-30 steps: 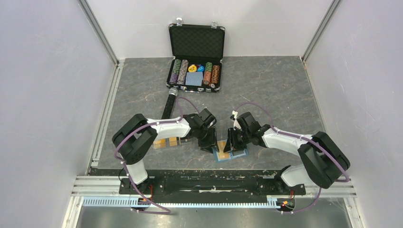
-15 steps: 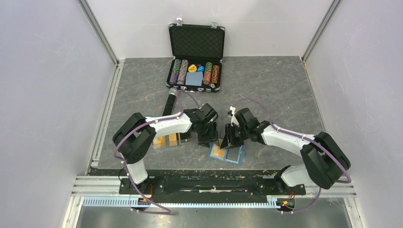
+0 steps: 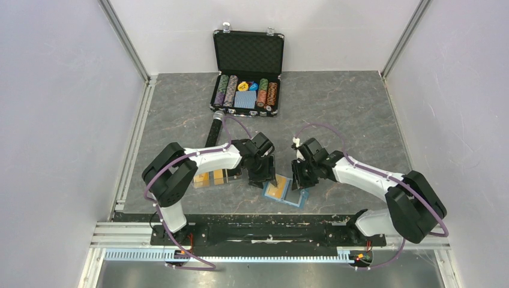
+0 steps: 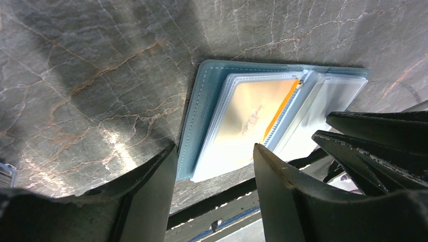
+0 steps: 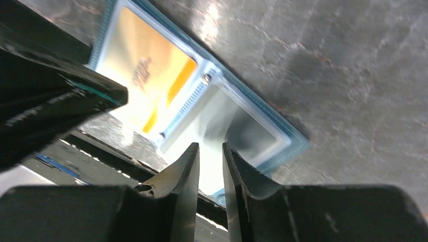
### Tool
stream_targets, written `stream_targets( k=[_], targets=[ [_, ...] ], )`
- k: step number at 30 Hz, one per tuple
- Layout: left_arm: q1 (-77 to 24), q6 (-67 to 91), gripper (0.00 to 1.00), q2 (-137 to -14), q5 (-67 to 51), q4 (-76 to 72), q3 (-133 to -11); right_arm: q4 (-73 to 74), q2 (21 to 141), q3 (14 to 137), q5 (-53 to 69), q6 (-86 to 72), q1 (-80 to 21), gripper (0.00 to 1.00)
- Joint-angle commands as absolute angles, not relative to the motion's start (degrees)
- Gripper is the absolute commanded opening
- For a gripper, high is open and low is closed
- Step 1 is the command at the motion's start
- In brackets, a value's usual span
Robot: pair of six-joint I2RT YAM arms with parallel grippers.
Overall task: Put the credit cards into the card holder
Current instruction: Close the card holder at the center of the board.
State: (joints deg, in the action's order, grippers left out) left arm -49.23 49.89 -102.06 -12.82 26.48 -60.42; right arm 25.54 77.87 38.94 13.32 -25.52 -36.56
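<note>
Since half a second ago, the right gripper (image 3: 298,183) has drawn back a little toward the right, and the dark flap it held upright is down. The teal wallet (image 3: 294,198) lies open and flat on the grey table (image 3: 360,108), at the lower middle of the overhead view, between the two grippers.

An orange card (image 4: 252,111) sits inside the clear sleeve on the wallet's left half. The right-hand sleeve looks empty. More orange cards (image 3: 203,179) lie left of centre, beneath the left arm.

The left gripper (image 3: 267,180) hovers over the wallet's left edge, jaws wide apart. The right gripper's jaws are almost together, and nothing shows between them.

For the next card, one gripper should probably pin the wallet's edge. The other should feed the card in at a shallow angle, corner first, into the sleeve mouth, because the soft plastic may buckle or the wallet may slide.
</note>
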Motion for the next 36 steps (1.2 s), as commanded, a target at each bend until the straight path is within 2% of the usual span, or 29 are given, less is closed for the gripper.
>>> stream_targets(
  k=[1,6,12,18,27,36],
  targets=[
    [-49.39,48.19,0.65,-103.84,-10.84,26.55,-59.19,30.88,74.35,38.23,9.11,-21.82,-36.65,0.25],
    [-49.53,47.95,0.65,-104.76,-10.99,26.40,-59.07,34.45,71.79,38.46,7.54,-21.09,-36.66,0.14],
    [-49.48,48.74,0.63,-104.85,-13.86,22.64,-58.57,30.72,73.20,32.20,7.91,-21.53,-36.64,0.09],
    [-49.39,50.43,0.59,-100.34,-18.15,17.24,-57.51,27.01,74.74,27.87,8.62,-22.41,-36.60,0.07],
    [-49.48,52.20,0.54,-97.02,-24.92,14.87,-58.05,26.33,75.84,29.08,8.93,-22.65,-36.65,0.06],
    [-49.66,54.09,0.53,-93.90,-26.64,13.50,-57.22,26.53,75.41,30.08,9.15,-23.07,-36.65,0.06]
  ],
)
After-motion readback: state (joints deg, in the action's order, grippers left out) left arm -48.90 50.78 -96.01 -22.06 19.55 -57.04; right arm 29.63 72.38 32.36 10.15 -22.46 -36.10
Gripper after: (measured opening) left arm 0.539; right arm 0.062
